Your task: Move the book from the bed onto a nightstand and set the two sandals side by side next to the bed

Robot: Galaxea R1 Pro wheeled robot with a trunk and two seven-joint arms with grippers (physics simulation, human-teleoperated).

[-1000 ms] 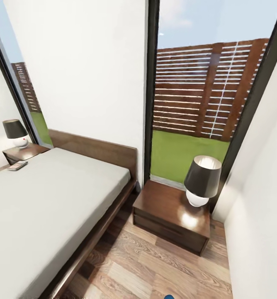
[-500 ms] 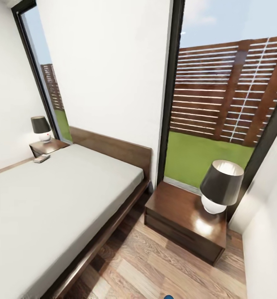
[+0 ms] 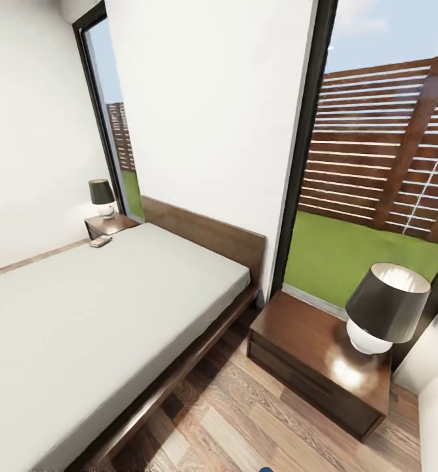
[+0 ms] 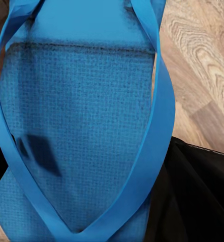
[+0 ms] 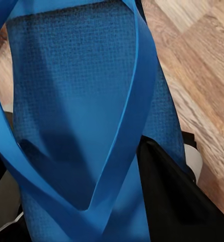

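One bed (image 3: 101, 308), two nightstands (image 3: 317, 364) (image 3: 109, 225), two blue sandals (image 4: 81, 126) (image 5: 76, 116) fill the wrist views, hiding jaw state; the far book (image 3: 101, 241) is indistinct.

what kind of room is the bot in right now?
A bedroom, by the look of it: a large bed with a wooden headboard, a nightstand on each side, each with a lamp, and wood flooring.

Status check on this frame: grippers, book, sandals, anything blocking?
Blue sandal close at left wrist, another at right; grips unclear. Small flat object, maybe the book, on bed's far corner. Floor by near nightstand open.
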